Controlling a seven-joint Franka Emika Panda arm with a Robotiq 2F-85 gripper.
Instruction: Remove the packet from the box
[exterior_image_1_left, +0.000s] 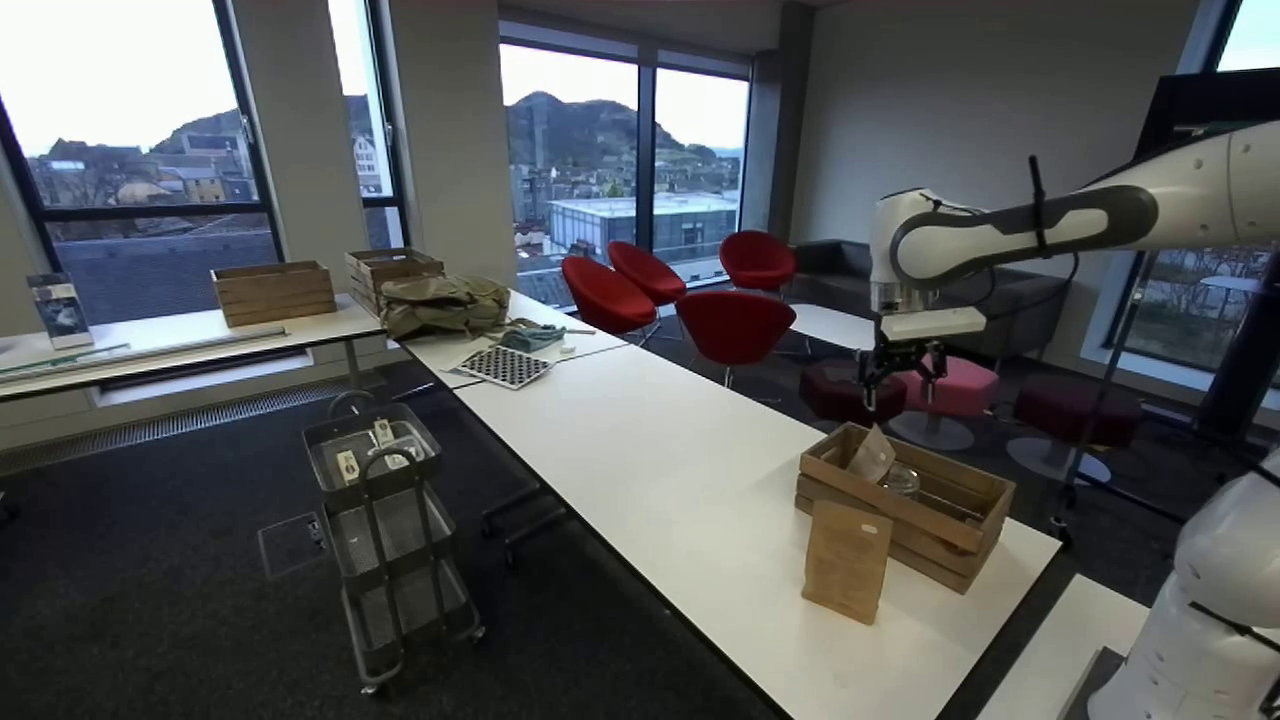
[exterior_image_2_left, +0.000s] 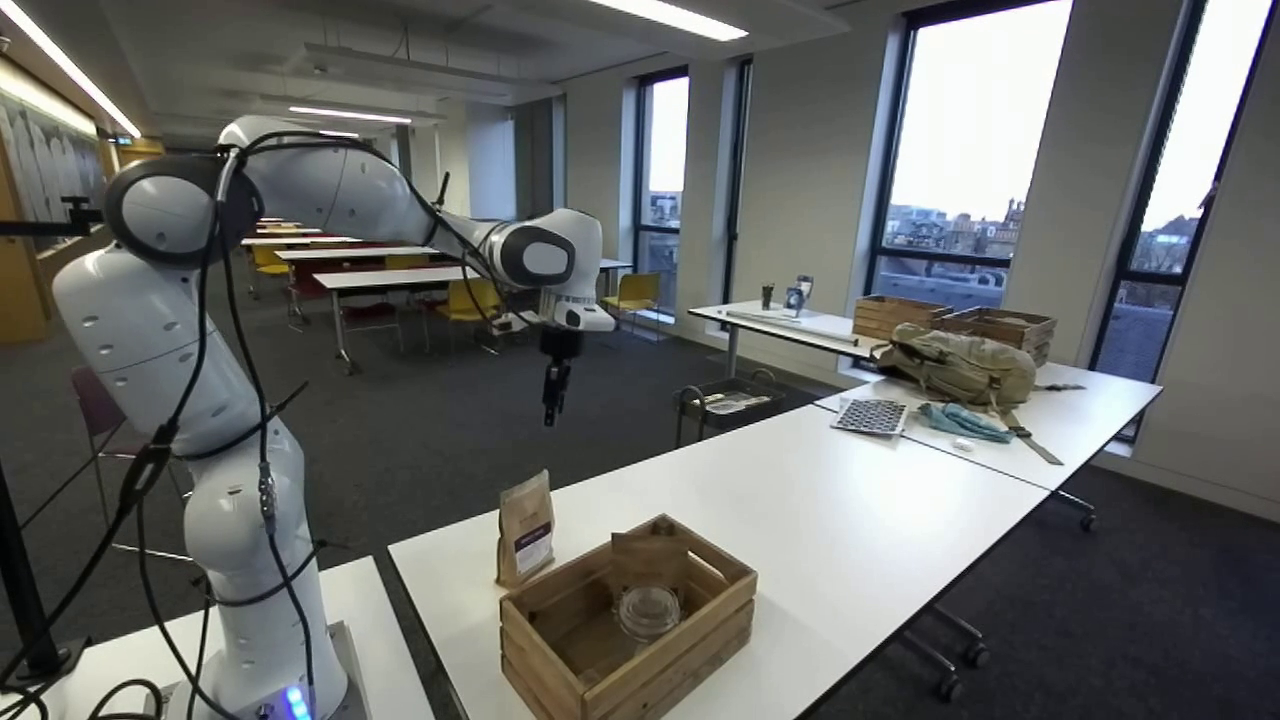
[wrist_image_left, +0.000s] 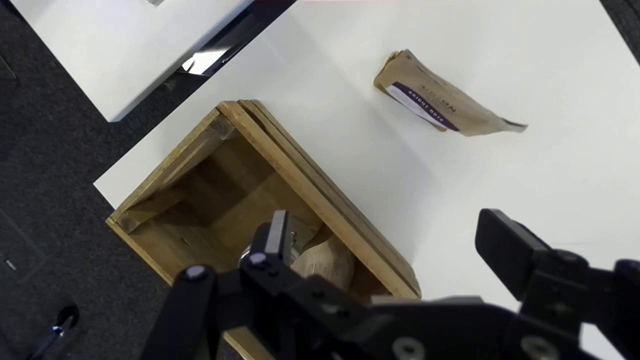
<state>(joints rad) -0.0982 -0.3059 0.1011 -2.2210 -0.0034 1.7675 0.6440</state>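
Brown packet (exterior_image_1_left: 872, 455) sits inside wooden box (exterior_image_2_left: 690, 655)

Tilted, it rests beside a glass jar (exterior_image_2_left: 648, 610) — while a second packet (exterior_image_2_left: 526, 530) stands upright on the worktop (exterior_image_2_left: 800, 500), near the box. The fingers (wrist_image_left: 505, 245) hang well above — spread wide apart.

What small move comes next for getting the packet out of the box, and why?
Probably line the open, empty gripper up over the packet in the box: it hangs above, and in the wrist view that packet shows nearer one finger than the other. With a clear jar close by, aligning before lowering seems safer.
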